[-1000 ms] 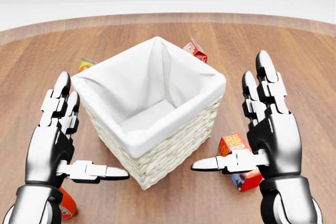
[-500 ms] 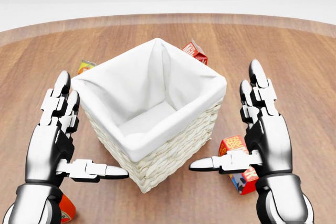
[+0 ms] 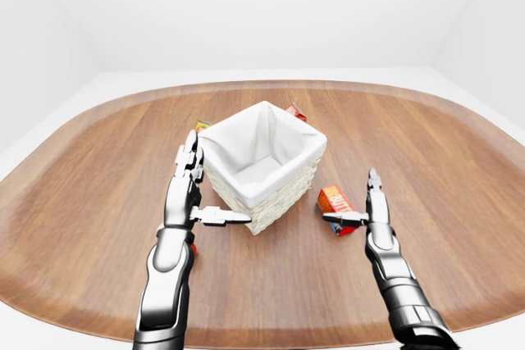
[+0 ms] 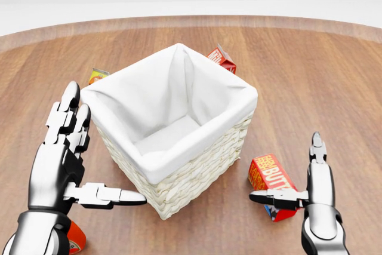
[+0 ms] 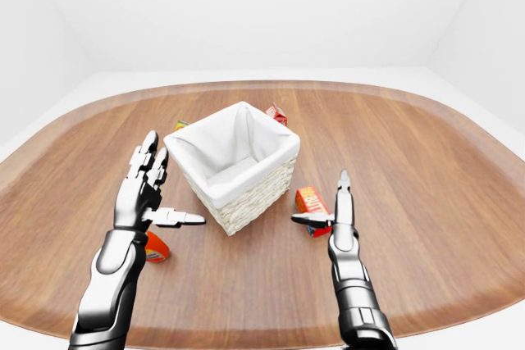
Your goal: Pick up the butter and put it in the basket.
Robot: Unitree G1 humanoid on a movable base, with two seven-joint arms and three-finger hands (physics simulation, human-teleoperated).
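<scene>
The butter [image 4: 267,175] is a red-orange box lying flat on the wooden table, right of the basket's lower right corner. The basket [image 4: 197,174] is white wicker with a white cloth liner and nothing shows inside it. My right hand [image 4: 283,168] is open and turned edge-on just right of the butter, with its thumb [image 4: 271,197] reaching over the box's near end. My left hand [image 4: 107,144] is open beside the basket's left wall, thumb pointing at the wicker, holding nothing.
A red carton [image 4: 222,58] lies beyond the basket's top corner. A small yellow-orange box [image 4: 97,76] lies at the upper left of the basket. An orange-red pack [image 5: 156,249] lies under my left wrist. The table's far edge is straight.
My right hand has dropped lower and rightward in the head view and turned edge-on, uncovering the butter. The left hand and basket have not moved.
</scene>
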